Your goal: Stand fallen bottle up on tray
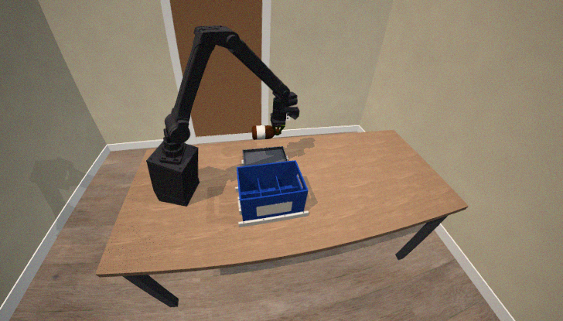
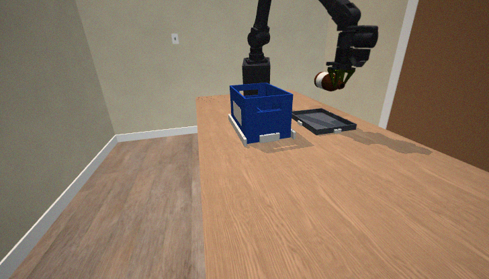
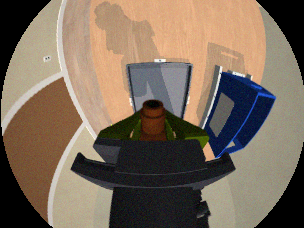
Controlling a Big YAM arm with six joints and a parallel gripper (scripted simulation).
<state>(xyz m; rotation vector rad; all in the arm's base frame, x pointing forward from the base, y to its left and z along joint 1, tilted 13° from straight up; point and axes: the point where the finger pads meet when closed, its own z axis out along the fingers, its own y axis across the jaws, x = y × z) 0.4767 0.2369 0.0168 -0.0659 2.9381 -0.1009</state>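
My gripper point(image 1: 277, 129) point(image 2: 340, 81) point(image 3: 153, 113) is shut on the brown bottle point(image 1: 262, 131) point(image 2: 323, 81) point(image 3: 152, 121) with a white label. It holds the bottle by its neck end, lying roughly level, high above the dark grey tray point(image 1: 250, 158) point(image 2: 344, 128) point(image 3: 136, 89). The tray lies flat on the table with nothing on it. The blue crate point(image 1: 271, 206) point(image 2: 267, 115) point(image 3: 247, 122) stands right next to the tray, on its front side in the top view.
The crate rests in a white frame point(image 1: 271, 218) point(image 2: 269, 138). The arm's black base point(image 1: 172, 173) stands on the table point(image 1: 373, 175) to the left of the crate. A brown door and white wall trim are behind the table.
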